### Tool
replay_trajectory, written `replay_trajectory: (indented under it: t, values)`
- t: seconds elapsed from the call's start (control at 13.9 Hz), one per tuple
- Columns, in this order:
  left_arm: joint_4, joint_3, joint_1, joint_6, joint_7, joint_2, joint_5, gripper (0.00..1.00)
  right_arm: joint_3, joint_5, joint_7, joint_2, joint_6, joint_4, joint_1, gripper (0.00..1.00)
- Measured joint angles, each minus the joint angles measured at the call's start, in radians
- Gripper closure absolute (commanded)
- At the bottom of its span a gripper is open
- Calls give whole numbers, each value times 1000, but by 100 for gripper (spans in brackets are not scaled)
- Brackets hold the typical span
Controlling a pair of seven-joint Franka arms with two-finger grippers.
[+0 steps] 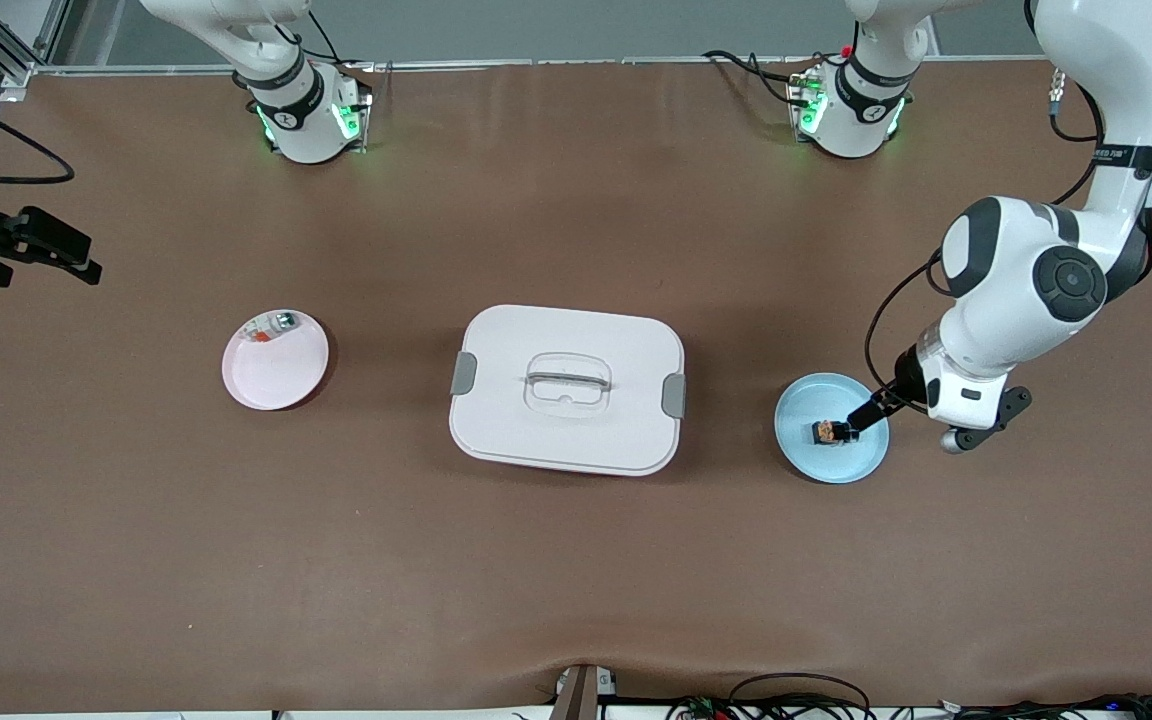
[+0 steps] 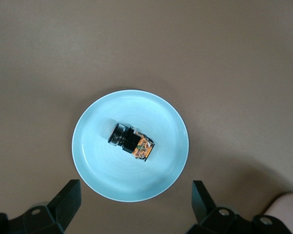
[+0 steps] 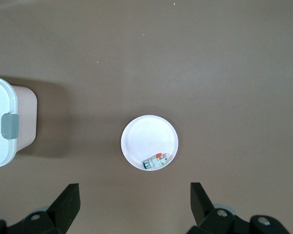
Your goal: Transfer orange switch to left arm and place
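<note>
The orange switch lies on its side in a blue plate toward the left arm's end of the table. In the left wrist view the switch is black with an orange end, near the middle of the plate. My left gripper hangs low over the plate, open and empty, its fingers wide apart. My right gripper is open and empty, high over the table beside a pink plate. The white box stands between the two plates.
The pink plate toward the right arm's end holds a small white piece with red and green bits, also in the right wrist view. The box's latched end shows there too. Cables lie along the table's front edge.
</note>
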Motion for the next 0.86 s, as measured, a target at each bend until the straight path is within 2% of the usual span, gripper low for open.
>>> replay_trajectory:
  t: [0.36, 0.65, 0.86]
  values:
    - [0, 22, 0, 0, 402, -46, -52, 0, 2, 0, -5, -1, -1, 0, 0, 0]
    - [6, 41, 1, -4, 447, -109, -55, 0, 1, 0, -5, -1, -1, 0, 0, 0]
    - [22, 52, 2, -79, 447, -182, -55, 0, 1, 0, -5, -1, -1, 0, 0, 0]
